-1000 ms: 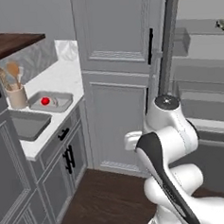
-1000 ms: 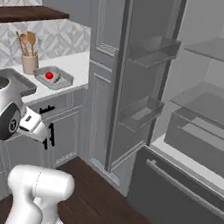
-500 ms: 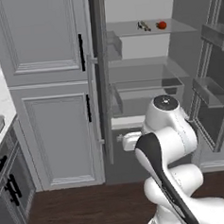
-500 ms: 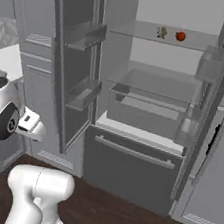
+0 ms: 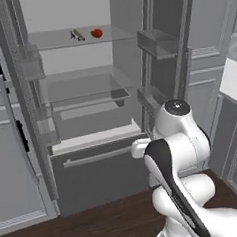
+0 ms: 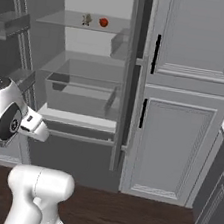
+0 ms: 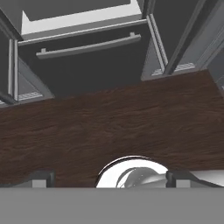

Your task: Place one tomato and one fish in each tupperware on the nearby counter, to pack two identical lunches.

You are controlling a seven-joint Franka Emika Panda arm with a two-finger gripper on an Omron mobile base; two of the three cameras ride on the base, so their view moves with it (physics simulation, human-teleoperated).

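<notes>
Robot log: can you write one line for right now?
fridge: open | top shelf: tomato, fish | gripper: open, empty, above wood floor

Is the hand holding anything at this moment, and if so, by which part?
Nothing is held. The hand is open, its fingertips apart over bare wood floor.
</notes>
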